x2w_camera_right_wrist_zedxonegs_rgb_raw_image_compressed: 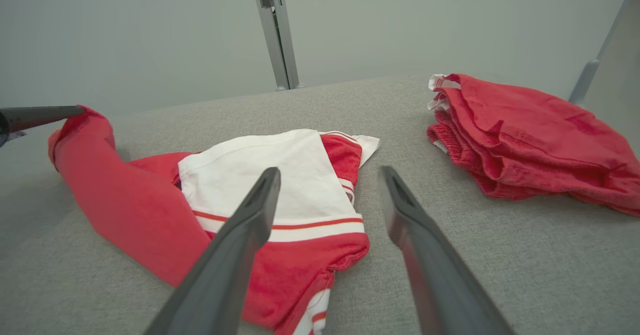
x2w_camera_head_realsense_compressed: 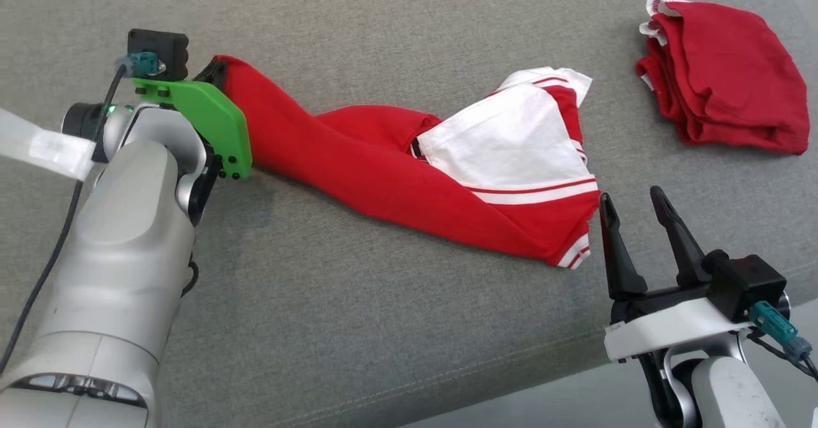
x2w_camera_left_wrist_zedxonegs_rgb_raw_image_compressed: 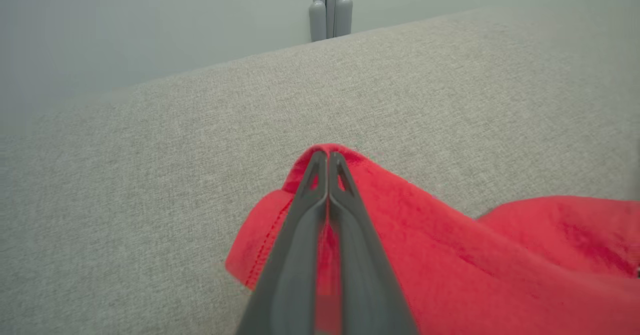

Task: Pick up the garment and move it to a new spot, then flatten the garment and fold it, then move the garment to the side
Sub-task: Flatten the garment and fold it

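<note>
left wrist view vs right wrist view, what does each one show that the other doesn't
Left wrist, not right wrist: the garment's stitched hem pinched between the left gripper's shut fingers. Right wrist, not left wrist: its white striped panel, the folded red pile, the open right gripper. Both: the garment, the left gripper, the grey cushion.

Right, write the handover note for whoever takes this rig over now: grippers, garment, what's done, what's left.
Left gripper: shut on a red corner of the garment.
Right gripper: open, holding nothing, beside the garment's striped end.
Garment: twisted and bunched across the grey cushion. The gripped corner is raised and the rest lies on the cushion. A folded red garment lies apart at the far right.
Done: the first grasp only.
Left: carry it to a new spot, flatten, fold, move aside.
</note>
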Robot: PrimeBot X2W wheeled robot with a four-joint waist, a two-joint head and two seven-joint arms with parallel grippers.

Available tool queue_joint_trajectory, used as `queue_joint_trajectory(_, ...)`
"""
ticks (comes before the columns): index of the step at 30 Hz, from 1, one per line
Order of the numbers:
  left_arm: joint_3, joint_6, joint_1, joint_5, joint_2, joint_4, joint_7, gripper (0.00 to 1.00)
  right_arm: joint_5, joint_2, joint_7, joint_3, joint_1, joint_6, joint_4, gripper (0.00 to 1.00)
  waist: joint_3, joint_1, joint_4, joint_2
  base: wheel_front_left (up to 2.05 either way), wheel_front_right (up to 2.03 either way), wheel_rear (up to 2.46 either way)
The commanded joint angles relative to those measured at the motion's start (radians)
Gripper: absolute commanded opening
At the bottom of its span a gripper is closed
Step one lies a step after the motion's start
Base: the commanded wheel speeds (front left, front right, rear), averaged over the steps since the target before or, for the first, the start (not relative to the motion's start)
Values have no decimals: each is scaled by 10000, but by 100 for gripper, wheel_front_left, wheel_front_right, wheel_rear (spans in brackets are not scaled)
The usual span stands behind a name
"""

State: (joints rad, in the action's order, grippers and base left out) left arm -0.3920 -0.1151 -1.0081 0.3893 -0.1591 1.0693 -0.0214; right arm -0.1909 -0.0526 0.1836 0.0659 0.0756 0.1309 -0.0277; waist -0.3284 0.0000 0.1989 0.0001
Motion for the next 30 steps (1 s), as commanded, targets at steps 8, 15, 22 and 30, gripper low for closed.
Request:
queue_joint_trajectory(8,19,-151,2163,899,-303,-1524,662,0,21,-14,-169,-349,-304,-4,-288,100,336,0,-1088,-1,0,0,0)
queue_joint_trajectory(15,312,-115,4473,1810,-946,-3810,469,0,94,-89,-485,-418,-403,-4,-575,100,593,0,-1672,-1,0,0,0)
queue_joint_trajectory(22,769,593,6564,2344,-1501,-5963,-62,0,0,-123,-715,-531,-603,-4,-778,100,805,0,-1899,-1,0,0,0)
queue_joint_trajectory(30,1170,1367,8024,2706,-1728,-7527,-275,0,-94,-148,-860,-653,-742,-4,-855,100,923,0,-2003,-1,0,0,0)
